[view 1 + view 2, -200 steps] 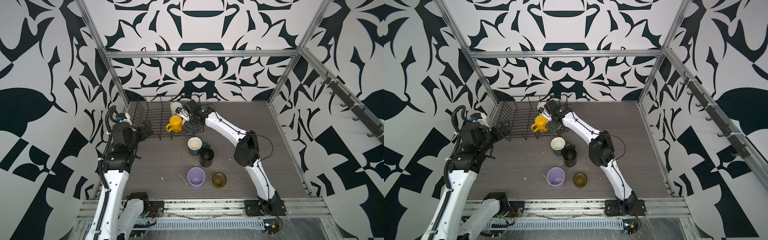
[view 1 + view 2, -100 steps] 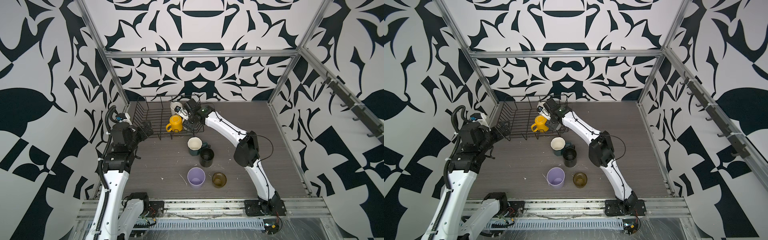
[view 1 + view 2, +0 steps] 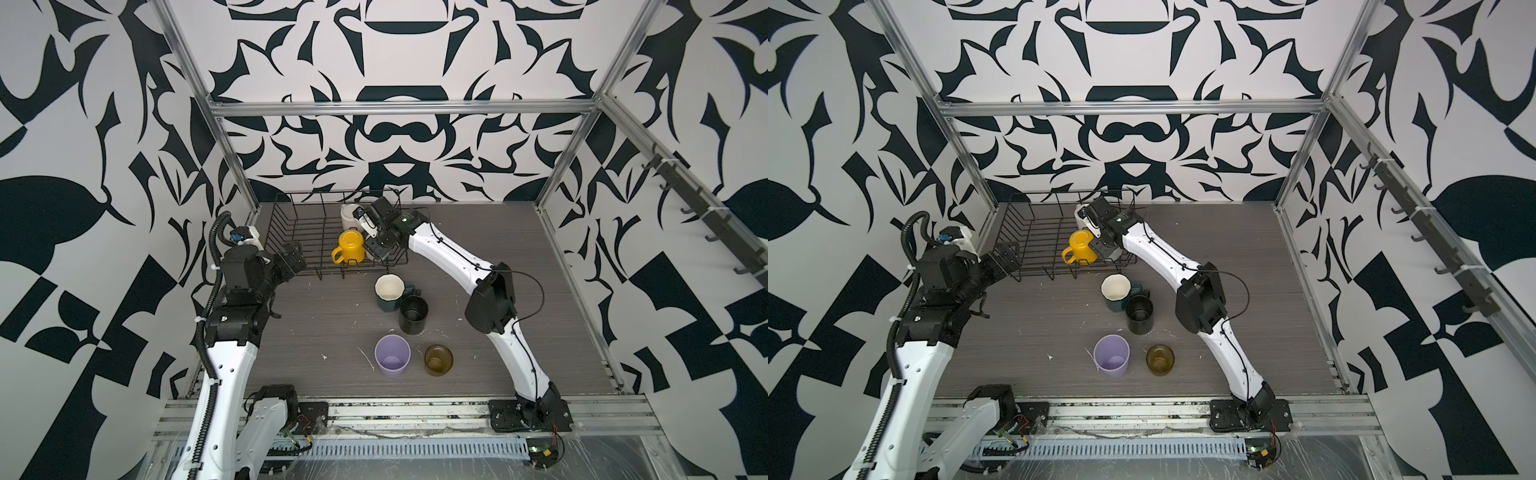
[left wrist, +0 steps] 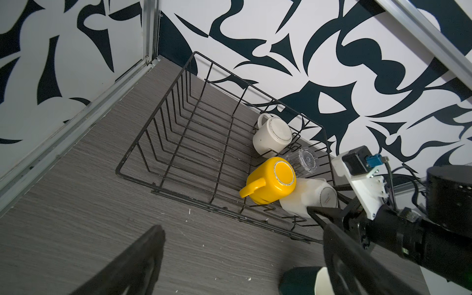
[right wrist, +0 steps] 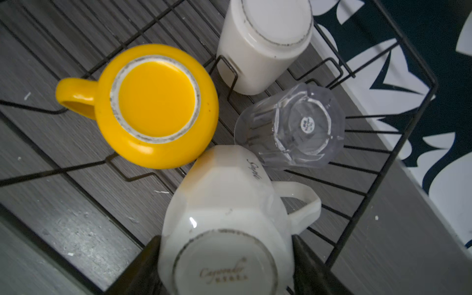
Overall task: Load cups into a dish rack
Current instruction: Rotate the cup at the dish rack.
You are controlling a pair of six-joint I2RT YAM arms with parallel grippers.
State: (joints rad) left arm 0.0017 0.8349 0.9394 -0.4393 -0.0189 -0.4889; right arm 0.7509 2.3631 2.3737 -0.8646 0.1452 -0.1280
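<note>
As right tool (image 5: 224,240) grips cream mug (image 5: 222,199), mug mouth hidden.

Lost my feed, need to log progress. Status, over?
Left tool open, empty, by rack. Right tool shut on cream mug, inverted in rack. Yellow mug, clear glass crowd it.

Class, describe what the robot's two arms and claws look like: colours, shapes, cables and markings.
Both arms have smooth white shells with bulky black joints. The left arm carries a ribbed black hose; the right arm a thin looping black cable. The left claw and right claw each have two flat black fingers. White wrist camera mounts carry a blue connector.
</note>
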